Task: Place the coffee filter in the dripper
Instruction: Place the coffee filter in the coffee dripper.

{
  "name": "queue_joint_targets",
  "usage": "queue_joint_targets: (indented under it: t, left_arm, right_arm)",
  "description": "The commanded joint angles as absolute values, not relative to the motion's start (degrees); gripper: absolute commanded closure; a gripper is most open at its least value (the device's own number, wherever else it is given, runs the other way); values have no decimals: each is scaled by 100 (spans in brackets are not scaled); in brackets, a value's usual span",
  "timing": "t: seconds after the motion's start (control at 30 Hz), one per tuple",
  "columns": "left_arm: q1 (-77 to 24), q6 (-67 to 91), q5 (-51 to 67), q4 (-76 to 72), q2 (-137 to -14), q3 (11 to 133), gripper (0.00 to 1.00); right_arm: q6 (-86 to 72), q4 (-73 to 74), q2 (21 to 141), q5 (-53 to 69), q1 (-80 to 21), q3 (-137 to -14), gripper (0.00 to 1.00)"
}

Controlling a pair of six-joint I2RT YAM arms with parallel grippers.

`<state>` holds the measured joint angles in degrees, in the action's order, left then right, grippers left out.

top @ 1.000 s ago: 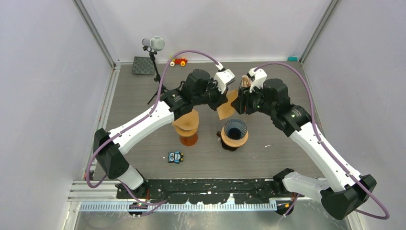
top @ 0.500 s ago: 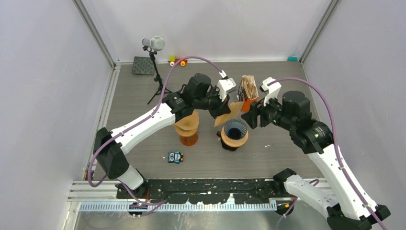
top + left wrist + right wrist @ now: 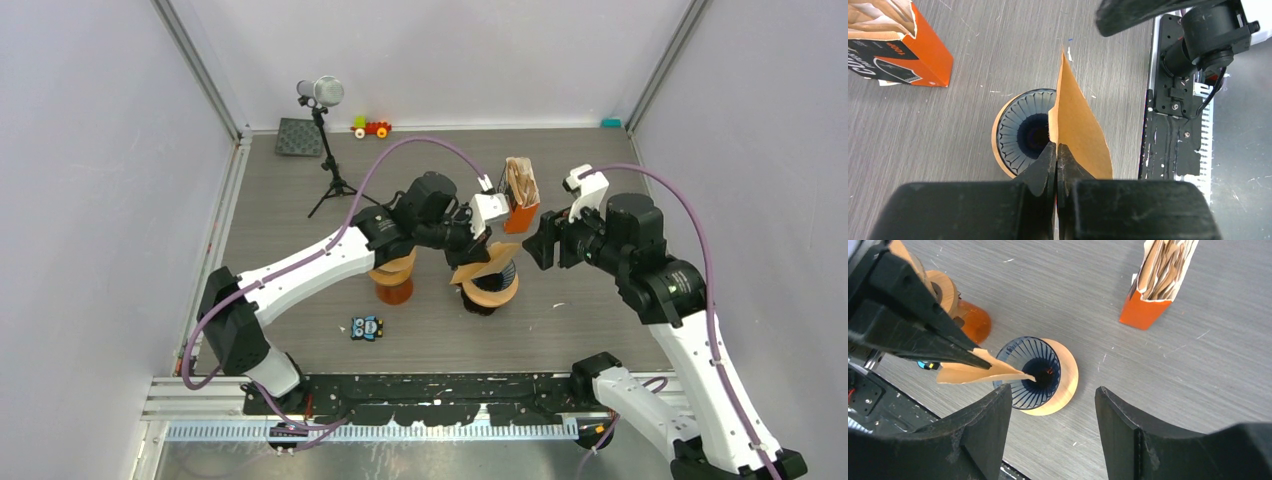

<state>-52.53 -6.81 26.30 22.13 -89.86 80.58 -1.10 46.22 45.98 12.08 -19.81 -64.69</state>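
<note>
My left jaws clamp tight on the coffee filter [image 3: 1080,132], held over the dripper [image 3: 1015,132] at frame centre (the right wrist view shows its tip above the bowl). My right jaws gape, empty.

Bright, even light; sharp, shadowless.

Two drippers are standing on the worktop [image 3: 600,180]: a blue dripper [image 3: 1054,365] and an orange dripper [image 3: 394,290]. One loose filter [image 3: 1080,130], one filter box [image 3: 521,200], one microphone [image 3: 322,92] and two toys, a toy car [image 3: 373,128] and an owl toy [image 3: 367,328], are showing.
</note>
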Motion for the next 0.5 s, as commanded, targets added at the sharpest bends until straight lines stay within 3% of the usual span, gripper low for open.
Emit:
queue_joint_targets:
  t: [0.0,0.47]
  left_arm:
    - [-5339,-1012,2557,2258,-8871,8034,100]
    - [-5587,-1572,2320,2556,-9202,8267,100]
  right_arm:
    - [-447,4772,4759,1718,-1636,-6620,34]
    - [-689,5200,5355,3198,-1054,-6712,33]
